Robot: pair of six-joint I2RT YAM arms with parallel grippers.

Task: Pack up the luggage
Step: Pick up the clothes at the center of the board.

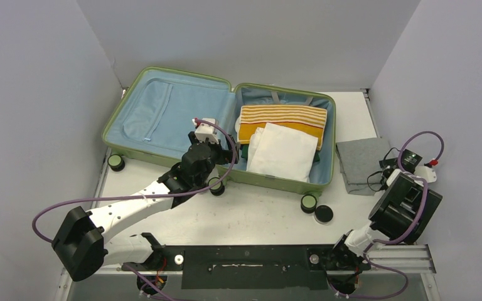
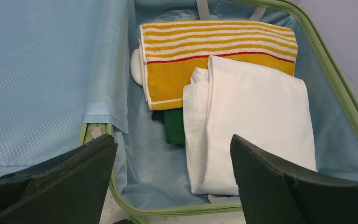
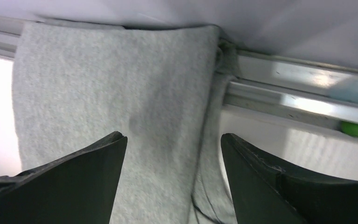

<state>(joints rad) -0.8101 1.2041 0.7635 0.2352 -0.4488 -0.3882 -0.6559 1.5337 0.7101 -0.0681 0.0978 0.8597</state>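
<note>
The luggage (image 1: 157, 113) lies open just beyond the wide, empty left end effector (image 2: 173, 140), while the right end effector (image 3: 173, 136), jaws apart and holding nothing, is poised over the grey cloth (image 3: 112, 84) below it, presumably the next item to pack.

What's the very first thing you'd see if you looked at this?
The big light-green suitcase, lying wide open at the back of the table. In its right half a yellow striped towel lies with a folded white cloth partly on top. A grey cloth waits on the table to its right, under the open right gripper.
</note>
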